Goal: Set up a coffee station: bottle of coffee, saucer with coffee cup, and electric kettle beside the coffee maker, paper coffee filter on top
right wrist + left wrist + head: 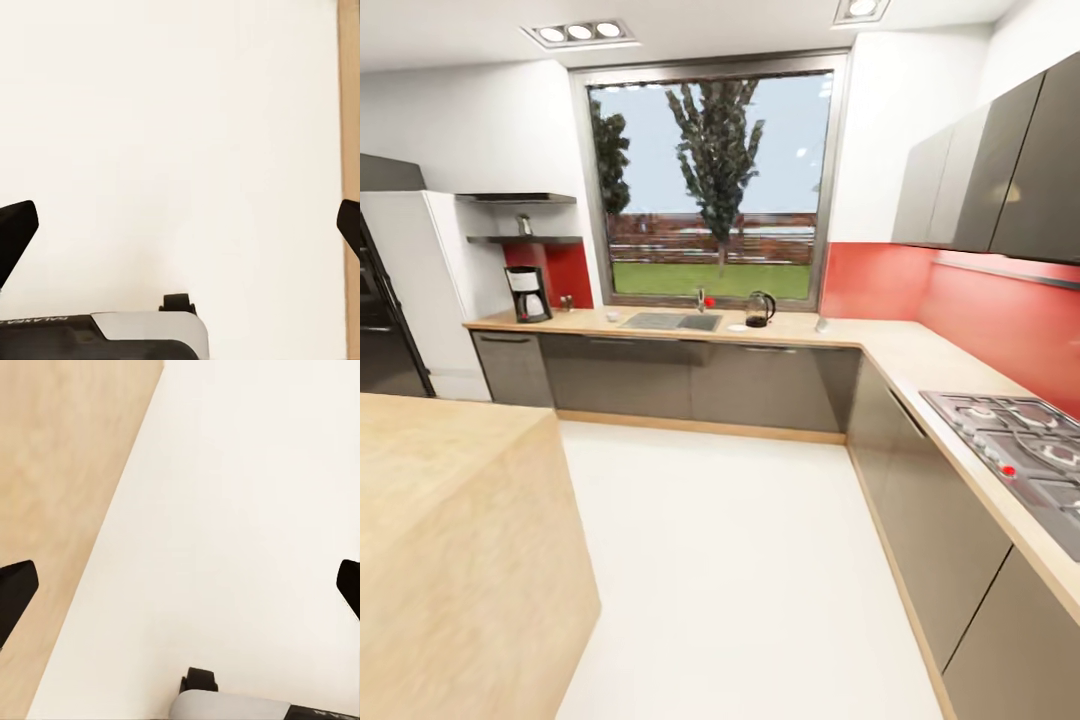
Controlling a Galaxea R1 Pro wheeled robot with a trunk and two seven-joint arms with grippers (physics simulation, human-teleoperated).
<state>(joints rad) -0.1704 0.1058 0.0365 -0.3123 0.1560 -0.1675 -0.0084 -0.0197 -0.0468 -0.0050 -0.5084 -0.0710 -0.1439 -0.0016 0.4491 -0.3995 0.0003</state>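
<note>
a kitchen seen from the robot's head, with the robot standing well back on a wide white floor. the long light tan wood-look kitchen countertop runs along the far wall under a big window and turns down the right side past a steel gas hob. at its far left end stands the black drip coffee maker with its steel carafe. the thin black wall shelf hangs above it. right of the sink sits the rounded clear glass electric kettle, with a small flat white saucer just beside it. the other items are too small to tell.

a pale wood block stands near left; driving forward carelessly could clip it.

the wrist views add what the head view lacks: the left gripper and right gripper, each with black fingertips spread wide, released and holding nothing, over bare floor.
</note>
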